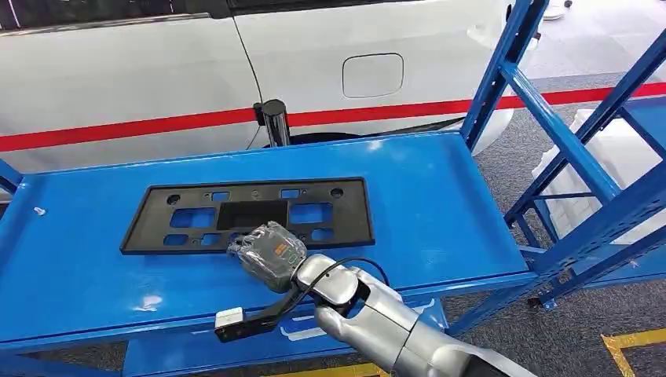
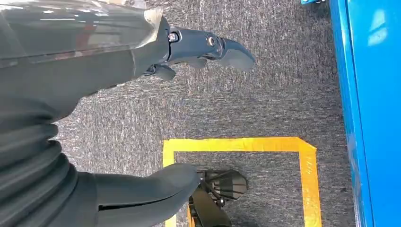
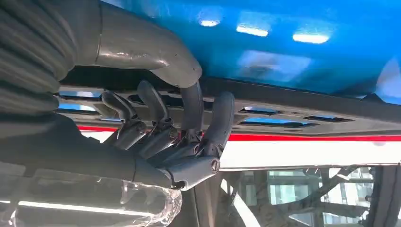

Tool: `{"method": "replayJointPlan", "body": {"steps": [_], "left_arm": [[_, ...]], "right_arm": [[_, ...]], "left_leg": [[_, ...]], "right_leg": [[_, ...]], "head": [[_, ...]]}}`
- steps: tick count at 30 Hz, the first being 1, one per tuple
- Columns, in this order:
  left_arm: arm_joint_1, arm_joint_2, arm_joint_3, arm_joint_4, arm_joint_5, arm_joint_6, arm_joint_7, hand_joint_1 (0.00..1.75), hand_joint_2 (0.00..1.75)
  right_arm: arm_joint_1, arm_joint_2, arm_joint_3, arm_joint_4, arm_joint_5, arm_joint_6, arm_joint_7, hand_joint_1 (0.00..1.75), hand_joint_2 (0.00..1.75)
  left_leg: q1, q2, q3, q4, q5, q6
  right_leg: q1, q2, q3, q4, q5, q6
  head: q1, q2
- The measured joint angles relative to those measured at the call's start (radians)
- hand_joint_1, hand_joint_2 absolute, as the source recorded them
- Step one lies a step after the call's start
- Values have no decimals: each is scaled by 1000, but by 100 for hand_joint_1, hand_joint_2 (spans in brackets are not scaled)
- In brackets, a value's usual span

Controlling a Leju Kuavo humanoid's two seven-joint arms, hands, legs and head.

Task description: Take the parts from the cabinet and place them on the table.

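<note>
1. Nearest my view, the right hand [image 1: 267,255] is at the near edge of the black plate part [image 1: 250,214], fingers [image 3: 208,127] curling at its rim; whether they are truly gripping it, I cannot tell.
2. I'm judging the release best done slowly, keeping the part flat.
3. It's just above the blue table [image 1: 440,212], a thin frame with cut-outs.
4. Left hand [image 2: 203,49] is hanging over carpet, fingers apart, holding nothing.

My right hand [image 1: 267,255] covers the lower edge of the black plate [image 1: 250,214] at six o'clock, so my fingers' contact with it stays unclear.
</note>
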Motion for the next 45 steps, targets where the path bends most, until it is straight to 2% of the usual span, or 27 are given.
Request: {"method": "replayJointPlan", "body": {"steps": [6, 14, 18, 26, 33, 45], "left_arm": [[0, 0, -1, 0, -2, -1, 0, 0, 175], [3, -8, 0, 1, 24, 8, -17, 0, 175], [13, -14, 2, 2, 54, 19, -31, 0, 175], [37, -21, 11, 10, 72, 18, -65, 0, 175], [38, -24, 11, 10, 72, 18, -74, 0, 175], [37, -26, 16, 10, 73, 19, -79, 0, 175]], "right_arm": [[-11, 5, 0, 22, -3, -11, 25, 175, 175], [-42, 6, -29, 95, 0, -69, 45, 175, 175], [-45, 0, -58, 100, 35, -126, 63, 175, 175], [-12, -43, -116, -75, 97, -134, 81, 175, 175], [45, -82, -129, -253, 90, -114, 63, 175, 175], [102, -114, -129, -386, 68, -88, 42, 175, 175]], "left_leg": [[0, 0, 0, 0, 0, 0], [0, 0, 0, 0, 0, 0], [0, 0, 1, 0, 0, 0], [0, 0, 1, 0, 0, 0], [0, 0, 0, 0, 0, 0], [0, 0, 0, 0, 0, 0]], "right_leg": [[0, 0, 0, 0, 0, 0], [0, 0, 1, 0, 0, 0], [0, 0, 1, 0, 0, 0], [0, 0, 0, 0, 0, 0], [0, 0, 0, 0, 0, 0], [0, 0, 1, 0, 0, 0]], "head": [[0, 0], [0, 0], [0, 0], [0, 0], [0, 0], [0, 0]]}}
